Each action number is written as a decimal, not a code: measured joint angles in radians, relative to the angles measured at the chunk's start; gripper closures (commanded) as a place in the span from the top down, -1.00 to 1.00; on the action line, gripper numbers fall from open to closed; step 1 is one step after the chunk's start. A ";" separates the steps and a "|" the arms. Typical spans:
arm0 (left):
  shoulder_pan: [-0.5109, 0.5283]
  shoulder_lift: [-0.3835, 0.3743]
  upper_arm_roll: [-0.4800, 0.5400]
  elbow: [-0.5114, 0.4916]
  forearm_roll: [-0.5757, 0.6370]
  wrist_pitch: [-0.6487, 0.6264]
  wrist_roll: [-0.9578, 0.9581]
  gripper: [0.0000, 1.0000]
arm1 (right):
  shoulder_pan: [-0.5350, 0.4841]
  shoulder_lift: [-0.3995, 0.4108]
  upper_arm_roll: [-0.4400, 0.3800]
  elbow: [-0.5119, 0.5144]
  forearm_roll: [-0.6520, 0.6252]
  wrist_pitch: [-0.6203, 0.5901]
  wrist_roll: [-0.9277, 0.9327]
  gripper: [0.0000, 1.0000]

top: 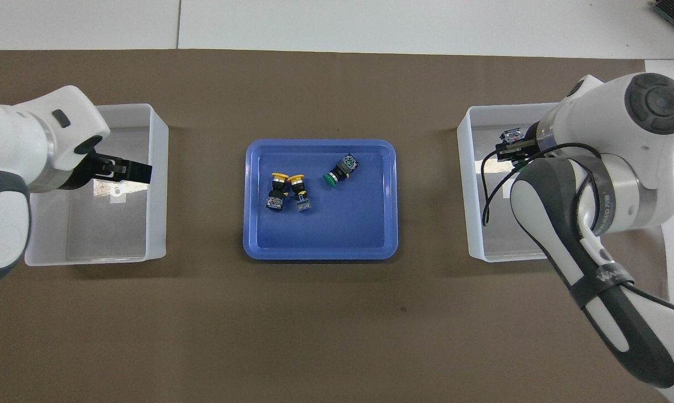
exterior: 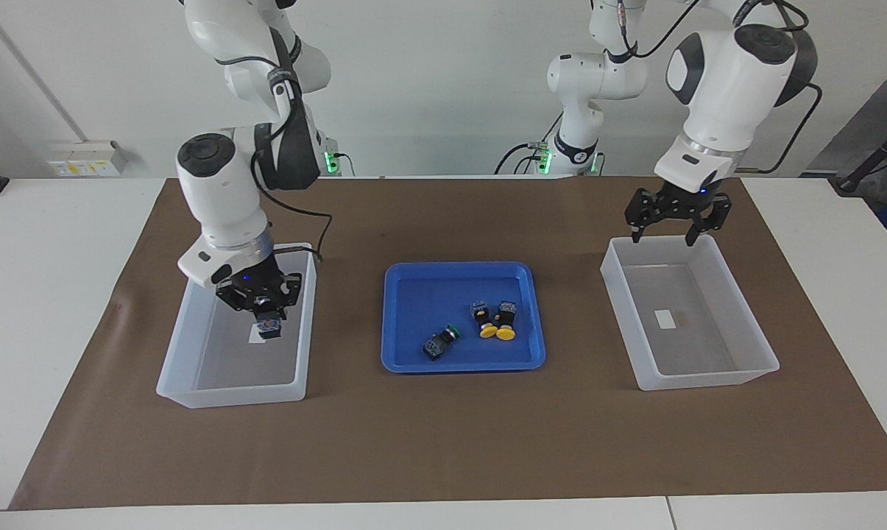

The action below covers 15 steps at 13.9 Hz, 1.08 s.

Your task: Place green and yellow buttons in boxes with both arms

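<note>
Right gripper (exterior: 260, 312) clamped on a green button (exterior: 269, 327), up over the box (exterior: 180, 368) at the right arm's end. Best to go lower, then let go gently, so no bounce out. Left gripper (exterior: 669, 227) wide apart, holding nothing, over the rim of the other box (exterior: 760, 337). Still in the blue tray (exterior: 458, 363): one green button (exterior: 441, 341) and two yellow buttons (exterior: 495, 319) side by side.

Two white boxes (exterior: 237, 383) (exterior: 690, 379), one blue tray (exterior: 461, 364), two yellow buttons (exterior: 487, 331) (exterior: 506, 333), two green buttons (exterior: 439, 342) (exterior: 269, 325), two grippers (exterior: 260, 305) (exterior: 669, 234).
</note>
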 measured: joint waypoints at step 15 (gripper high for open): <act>-0.303 0.285 -0.003 -0.158 0.000 0.486 -0.053 0.82 | -0.104 0.051 0.008 -0.158 0.000 0.226 -0.160 1.00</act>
